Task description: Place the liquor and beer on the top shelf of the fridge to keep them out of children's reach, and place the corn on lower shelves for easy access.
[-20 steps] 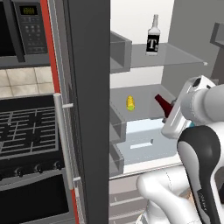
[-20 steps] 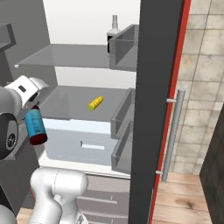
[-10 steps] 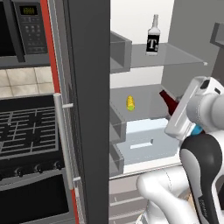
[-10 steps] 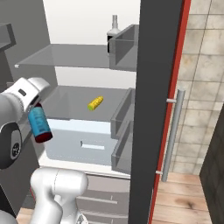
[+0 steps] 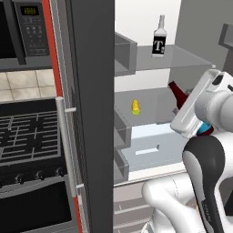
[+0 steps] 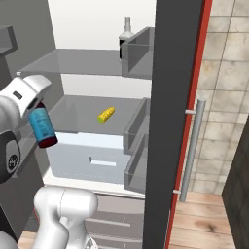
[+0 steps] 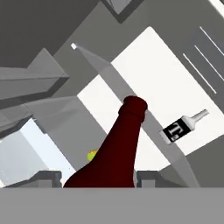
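Gripper clamps one beer; one liquor on top shelf, one corn below.

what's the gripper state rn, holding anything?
Gripper: closed on the beer, bottle tilted, in front of the open fridge.

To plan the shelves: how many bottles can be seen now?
2. The liquor stands on the top shelf; the beer is tilted in the gripper, outside the fridge. Others may be hidden.
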Robot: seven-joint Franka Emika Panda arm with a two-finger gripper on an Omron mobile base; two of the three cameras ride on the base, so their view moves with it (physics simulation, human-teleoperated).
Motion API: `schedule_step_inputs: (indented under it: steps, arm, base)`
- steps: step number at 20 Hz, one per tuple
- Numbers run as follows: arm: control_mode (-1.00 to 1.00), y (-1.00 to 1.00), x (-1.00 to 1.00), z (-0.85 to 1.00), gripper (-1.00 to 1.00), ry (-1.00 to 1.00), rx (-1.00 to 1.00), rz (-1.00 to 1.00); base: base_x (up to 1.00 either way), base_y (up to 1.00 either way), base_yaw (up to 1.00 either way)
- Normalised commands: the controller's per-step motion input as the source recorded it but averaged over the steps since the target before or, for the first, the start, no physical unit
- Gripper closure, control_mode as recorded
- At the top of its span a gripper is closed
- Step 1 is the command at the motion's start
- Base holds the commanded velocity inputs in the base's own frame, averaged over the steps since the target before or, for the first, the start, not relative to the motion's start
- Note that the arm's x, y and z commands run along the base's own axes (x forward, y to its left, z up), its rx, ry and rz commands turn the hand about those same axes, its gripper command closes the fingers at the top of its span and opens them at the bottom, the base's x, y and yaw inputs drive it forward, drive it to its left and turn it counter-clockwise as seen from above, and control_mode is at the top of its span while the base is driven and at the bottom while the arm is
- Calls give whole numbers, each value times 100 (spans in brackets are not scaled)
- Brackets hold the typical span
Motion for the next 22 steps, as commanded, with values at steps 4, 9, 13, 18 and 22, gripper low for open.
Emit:
schedule_step_inputs:
  steps: [4,9,13,18,22]
  arm:
    - [-100,0,0,39,100,-6,9,-2]
    - [-100,-3,0,42,100,-5,21,0]
    - [-100,-2,0,18,100,-8,22,0]
    - [-100,0,0,0,100,-23,24,0]
    - [-100,0,0,8,100,-26,28,0]
  base:
    - [0,0,0]
    - [0,0,0]
    - [0,0,0]
    - [0,0,0]
    - [0,0,0]
